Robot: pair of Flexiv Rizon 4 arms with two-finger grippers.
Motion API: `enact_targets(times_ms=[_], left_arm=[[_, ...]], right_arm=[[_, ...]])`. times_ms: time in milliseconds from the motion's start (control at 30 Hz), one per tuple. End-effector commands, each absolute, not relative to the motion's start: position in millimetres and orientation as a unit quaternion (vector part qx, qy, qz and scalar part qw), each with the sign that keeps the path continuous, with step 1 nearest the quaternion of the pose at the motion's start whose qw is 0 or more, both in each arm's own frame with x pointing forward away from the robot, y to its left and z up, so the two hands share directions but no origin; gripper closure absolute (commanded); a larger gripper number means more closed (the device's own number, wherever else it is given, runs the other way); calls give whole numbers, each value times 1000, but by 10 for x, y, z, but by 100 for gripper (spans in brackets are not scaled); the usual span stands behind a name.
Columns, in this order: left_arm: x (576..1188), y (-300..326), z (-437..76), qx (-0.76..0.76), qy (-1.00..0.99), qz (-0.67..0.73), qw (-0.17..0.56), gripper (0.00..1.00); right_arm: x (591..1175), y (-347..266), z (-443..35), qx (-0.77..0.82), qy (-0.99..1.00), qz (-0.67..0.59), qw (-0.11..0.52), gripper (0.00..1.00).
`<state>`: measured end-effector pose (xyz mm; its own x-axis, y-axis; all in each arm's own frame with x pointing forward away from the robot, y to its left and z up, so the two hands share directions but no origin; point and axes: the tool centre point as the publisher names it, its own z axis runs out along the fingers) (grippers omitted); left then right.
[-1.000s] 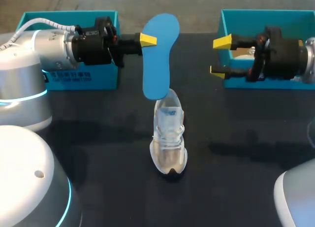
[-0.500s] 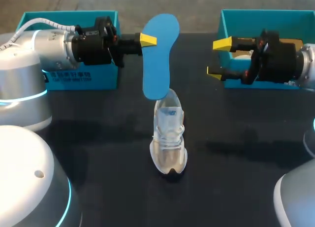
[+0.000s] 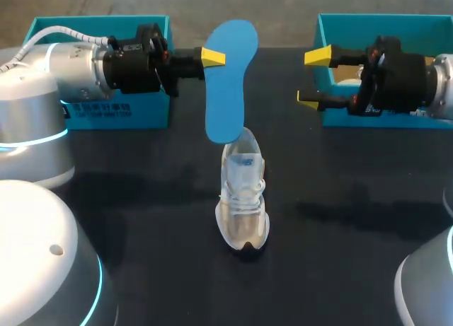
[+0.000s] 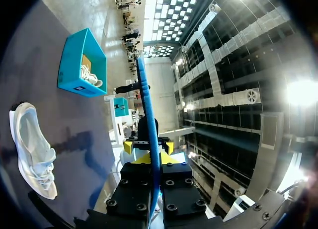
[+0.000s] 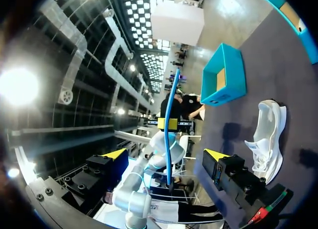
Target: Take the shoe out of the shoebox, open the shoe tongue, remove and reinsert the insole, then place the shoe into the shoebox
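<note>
Right gripper (image 3: 313,77), fingers spread and empty, has crept a little away from its teal cardboard shoebox (image 3: 386,20) toward the middle, so I judge it prepares to help the reinsertion. White mesh shoe (image 3: 243,206) stands laced outside the box. Over its heel the left gripper (image 3: 214,57) pinches the thin, smooth blue insole (image 3: 228,85), unmoved.

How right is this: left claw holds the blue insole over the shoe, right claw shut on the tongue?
Wrong on the right claw: the head view shows it open, empty, away from the shoe. The left claw does hold the blue insole.
</note>
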<state>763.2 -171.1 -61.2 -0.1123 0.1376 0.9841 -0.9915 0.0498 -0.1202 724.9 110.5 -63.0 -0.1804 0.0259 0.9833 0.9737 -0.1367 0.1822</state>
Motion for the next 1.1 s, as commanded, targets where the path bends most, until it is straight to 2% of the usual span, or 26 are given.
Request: enact_targets(times_ms=[33,400,567,600,667,700,800,1100], left_arm=[[7623,-1710,-609,422,-508,546,516,100],[7615,-1714,-603,412,-512,557,508,100],[7613,-1729,-622,336,-588,605,418,100],[7611,-1729,-622,330,-582,612,422,100],[7618,-1721,-631,298,-623,621,371,100],[7616,-1719,-640,293,-615,628,376,100],[7638,-1702,-643,244,-638,653,329,100],[7729,-1649,-683,60,-700,693,159,100]], right_arm=[[7261,1128,-629,-490,-511,-574,413,0],[7261,1128,-629,-490,-511,-574,413,0],[7261,1128,-629,-490,-511,-574,413,0],[7261,1128,-629,-490,-511,-574,413,0],[7261,1128,-629,-490,-511,-574,413,0],[7261,1128,-629,-490,-511,-574,413,0],[7261,1128,-629,-490,-511,-574,413,0],[7261,1128,-629,-490,-511,-574,413,0]])
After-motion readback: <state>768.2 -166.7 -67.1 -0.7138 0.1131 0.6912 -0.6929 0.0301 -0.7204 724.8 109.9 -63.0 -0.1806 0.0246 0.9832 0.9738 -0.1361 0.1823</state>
